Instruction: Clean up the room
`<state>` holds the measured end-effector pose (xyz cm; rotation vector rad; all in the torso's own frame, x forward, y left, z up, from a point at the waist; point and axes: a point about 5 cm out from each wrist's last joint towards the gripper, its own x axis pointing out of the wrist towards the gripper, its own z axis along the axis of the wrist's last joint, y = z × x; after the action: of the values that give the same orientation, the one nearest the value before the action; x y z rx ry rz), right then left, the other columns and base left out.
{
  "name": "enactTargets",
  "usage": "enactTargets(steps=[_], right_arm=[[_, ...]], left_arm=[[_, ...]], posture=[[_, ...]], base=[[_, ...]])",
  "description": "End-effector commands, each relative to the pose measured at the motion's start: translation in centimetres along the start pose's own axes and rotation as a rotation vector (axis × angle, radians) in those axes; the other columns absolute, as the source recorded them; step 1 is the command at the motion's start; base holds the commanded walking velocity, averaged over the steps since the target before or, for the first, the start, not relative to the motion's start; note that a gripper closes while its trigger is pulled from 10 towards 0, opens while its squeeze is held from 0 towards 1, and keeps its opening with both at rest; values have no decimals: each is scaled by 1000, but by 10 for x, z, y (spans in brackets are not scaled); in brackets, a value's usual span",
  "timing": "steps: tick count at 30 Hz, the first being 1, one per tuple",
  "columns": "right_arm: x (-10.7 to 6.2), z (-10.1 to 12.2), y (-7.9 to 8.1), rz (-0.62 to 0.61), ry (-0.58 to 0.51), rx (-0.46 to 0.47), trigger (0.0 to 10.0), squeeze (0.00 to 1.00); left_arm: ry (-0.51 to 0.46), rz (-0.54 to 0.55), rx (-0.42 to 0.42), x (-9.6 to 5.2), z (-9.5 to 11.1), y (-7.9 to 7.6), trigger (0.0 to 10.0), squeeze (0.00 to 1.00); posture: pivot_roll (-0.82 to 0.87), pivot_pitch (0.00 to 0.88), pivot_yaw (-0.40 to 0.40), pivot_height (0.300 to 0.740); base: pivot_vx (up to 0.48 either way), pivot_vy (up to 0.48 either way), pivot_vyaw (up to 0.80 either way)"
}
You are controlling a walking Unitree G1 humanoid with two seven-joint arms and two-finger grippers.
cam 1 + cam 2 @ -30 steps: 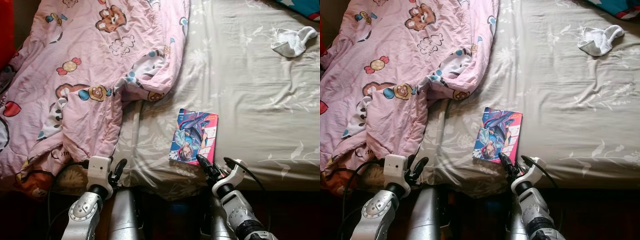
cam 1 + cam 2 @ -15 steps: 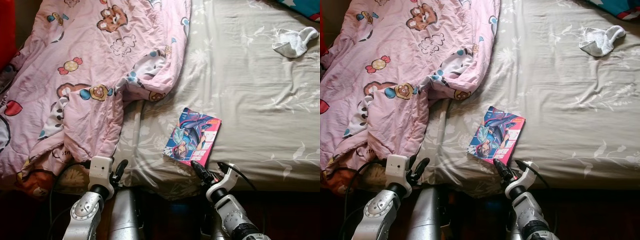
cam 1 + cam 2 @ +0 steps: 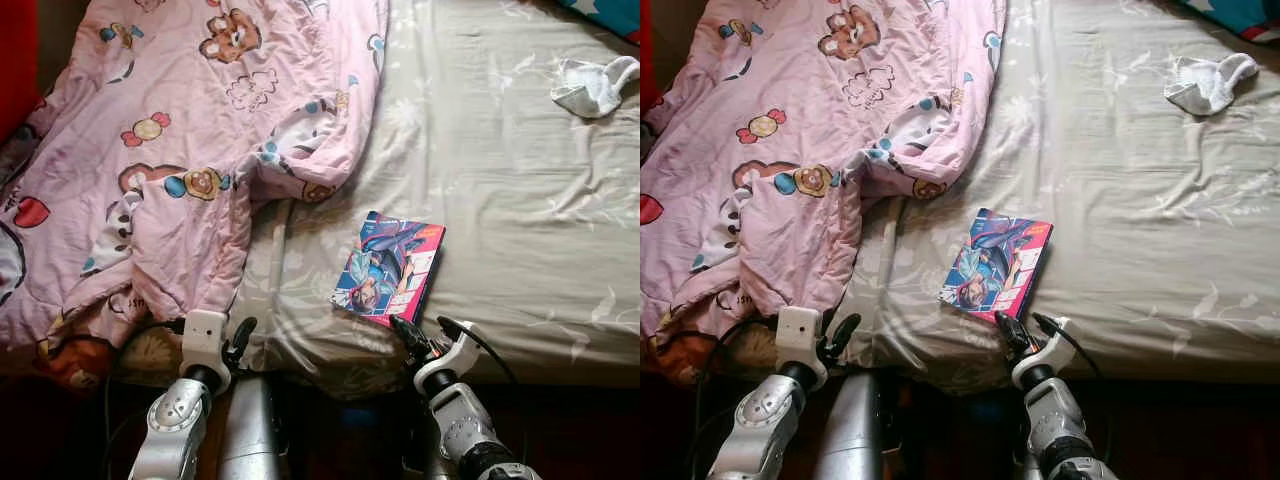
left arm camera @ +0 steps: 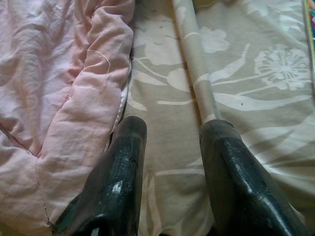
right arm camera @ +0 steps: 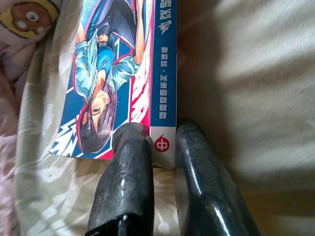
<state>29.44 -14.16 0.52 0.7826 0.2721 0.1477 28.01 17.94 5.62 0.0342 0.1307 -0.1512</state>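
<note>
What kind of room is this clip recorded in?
Most likely a bedroom. The robot stands at the edge of a bed with a grey floral sheet; a rumpled pink cartoon-print quilt covers its left part, and a comic book and a white sock lie on the sheet.

Pink bear-print quilt [image 3: 190, 130]; beige floral sheet [image 3: 500, 180].

Both silver arms reach forward and up from the lower edge of the head views. The left gripper [image 4: 167, 172] has its two black fingers [image 4: 123, 182] spread apart, pointing ahead. The right gripper [image 5: 162, 147] is angled slightly inward, its fingers [image 5: 129, 172] drawn close together, with only a narrow gap between them.
</note>
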Motion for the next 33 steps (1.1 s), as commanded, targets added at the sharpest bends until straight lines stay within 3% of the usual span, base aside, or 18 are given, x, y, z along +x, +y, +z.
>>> enactTargets(steps=[1,2,3,9,12,15,21,25,27,33], right_arm=[[-4,0,-5,-40,-18,-46,0,0],[-2,7,-5,-66,-37,-131,7373,0],[-2,11,-4,-70,-54,-160,10000,0],[-1,32,-4,-93,-160,-267,10000,0],[-4,40,-3,-103,-209,-380,10000,0],[-8,43,-5,-124,-235,-432,10000,0],[-10,37,-9,-171,-164,-593,10000,0],[-10,32,-12,-199,-126,-614,10000,0],[-11,33,-13,-216,-132,-659,10000,0],[-6,44,-5,-208,-196,-681,10000,0]], left_arm=[[37,35,4,-6,-11,8,10000,0],[35,43,0,-2,-11,9,10000,0],[34,45,-3,-1,-10,9,10000,0],[34,48,-18,10,-12,4,10000,0],[32,53,-29,14,-14,1,10000,0],[39,61,-38,15,-17,1,10000,0],[71,75,-45,17,-26,2,10000,0],[96,85,-50,17,-31,4,10000,0],[120,90,-51,16,-34,6,10000,0],[183,98,-49,11,-46,12,10000,0]], posture=[[99,261,65,603],[79,237,56,603],[75,233,55,603],[40,190,37,603],[19,166,27,603],[7,154,19,603],[3,134,13,636],[3,117,10,656],[4,112,9,670],[-7,109,12,713]], base=[[0,0,0],[0,0,0],[0,0,0],[0,0,0],[0,0,0],[0,0,0],[0,0,0],[0,0,0],[0,0,0],[0,0,0]])
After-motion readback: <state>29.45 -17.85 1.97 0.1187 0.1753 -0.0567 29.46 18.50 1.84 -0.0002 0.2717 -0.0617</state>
